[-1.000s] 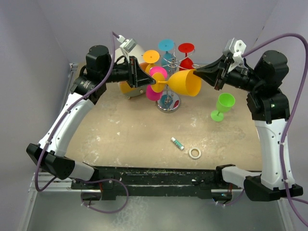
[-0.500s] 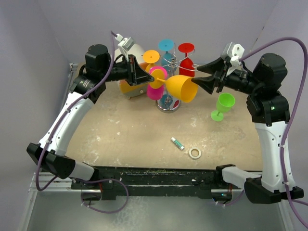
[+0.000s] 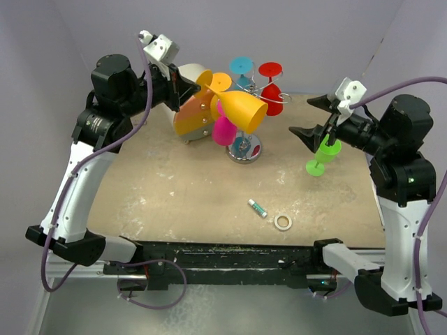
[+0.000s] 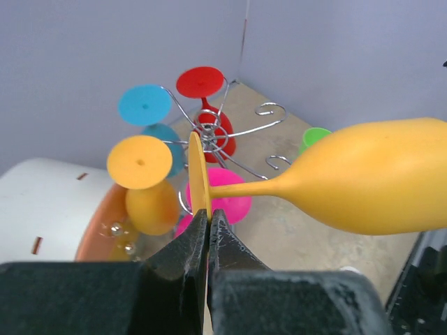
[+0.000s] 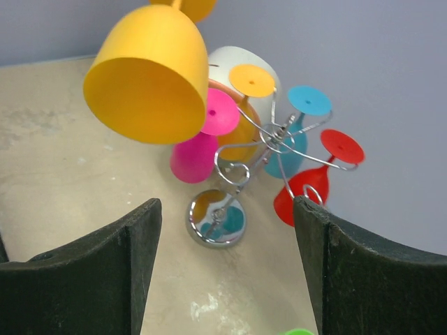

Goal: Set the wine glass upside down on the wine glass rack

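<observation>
Left hand (image 4: pixel 208 218) pinched tight on yellow wine glass (image 4: pixel 377 174) foot edge, bowl aloft by wine glass rack (image 3: pixel 244 148). Right hand (image 3: pixel 302 116) spread wide, empty, above green glass (image 3: pixel 325 149). Broad bare counter (image 3: pixel 174 195) near-left.

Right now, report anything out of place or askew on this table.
The yellow plastic wine glass hangs tilted in mid-air near the silver wire rack, pinched only by the rim of its foot in the left gripper. A green plastic wine glass stands upright on the table, off the rack.
</observation>
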Motion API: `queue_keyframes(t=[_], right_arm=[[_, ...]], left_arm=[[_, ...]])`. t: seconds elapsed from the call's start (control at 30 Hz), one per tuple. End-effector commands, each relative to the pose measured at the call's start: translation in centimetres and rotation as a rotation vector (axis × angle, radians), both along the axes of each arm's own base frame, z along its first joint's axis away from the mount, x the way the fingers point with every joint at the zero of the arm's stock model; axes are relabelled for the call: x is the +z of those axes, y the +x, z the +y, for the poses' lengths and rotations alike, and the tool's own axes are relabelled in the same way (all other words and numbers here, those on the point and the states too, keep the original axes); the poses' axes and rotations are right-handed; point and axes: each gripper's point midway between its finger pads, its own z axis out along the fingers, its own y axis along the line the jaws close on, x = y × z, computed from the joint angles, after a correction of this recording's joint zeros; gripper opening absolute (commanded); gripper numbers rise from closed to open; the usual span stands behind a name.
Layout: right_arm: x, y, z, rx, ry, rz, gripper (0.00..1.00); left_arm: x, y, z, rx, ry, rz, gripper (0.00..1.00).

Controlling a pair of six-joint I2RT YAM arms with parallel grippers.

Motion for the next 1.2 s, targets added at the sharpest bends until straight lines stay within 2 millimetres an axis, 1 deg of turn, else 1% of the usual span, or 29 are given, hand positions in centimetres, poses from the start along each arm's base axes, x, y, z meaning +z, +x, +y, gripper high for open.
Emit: queue_keyframes(t=[0.0, 0.13, 0.17, 0.27, 0.33, 0.37, 0.5, 0.63, 0.73, 0.93, 1.03, 1.17], right_arm=[[1.7, 0.5, -2.7, -0.161, -0.005, -0.056, 0.78], [3.4, 3.0, -6.6, -0.422, 0.079, -0.044, 0.78], [3.6, 3.8, -8.1, -0.505, 0.091, -0.046, 0.77], [3.3, 5.3, -10.9, -0.649, 0.110, -0.041, 0.77], [3.0, 6.2, -12.7, -0.733, 0.118, -0.035, 0.77], [2.8, 6.5, -13.1, -0.751, 0.120, -0.027, 0.77], [2.3, 7.1, -14.1, -0.784, 0.126, -0.012, 0.77], [2.0, 7.2, -14.7, -0.802, 0.124, -0.013, 0.77], [1.8, 7.3, -15.2, -0.822, 0.117, -0.011, 0.77], [1.6, 7.5, -15.1, -0.810, 0.109, -0.007, 0.77], [1.5, 7.5, -15.0, -0.800, 0.106, -0.005, 0.77], [1.4, 7.4, -14.7, -0.788, 0.104, -0.001, 0.77]], left_arm=[[3.2, -0.4, 0.1, 0.066, 0.117, -0.217, 0.00], [3.4, -0.3, -1.8, 0.053, 0.210, -0.312, 0.00], [3.3, -0.3, -2.4, 0.046, 0.235, -0.333, 0.00], [3.5, -0.4, -4.2, 0.038, 0.340, -0.441, 0.00], [3.1, -0.4, -6.0, 0.024, 0.423, -0.511, 0.00], [3.1, -0.8, -7.3, 0.005, 0.456, -0.546, 0.00], [2.3, -1.6, -11.1, -0.048, 0.554, -0.637, 0.00], [0.4, -2.4, -14.8, -0.116, 0.658, -0.702, 0.00], [-1.3, -2.2, -17.2, -0.139, 0.718, -0.729, 0.00], [-2.8, -0.3, -19.4, -0.106, 0.769, -0.754, 0.00], [-3.5, 1.2, -19.7, -0.050, 0.826, -0.772, 0.00], [-3.6, 2.7, -19.4, 0.034, 0.882, -0.794, 0.00]])
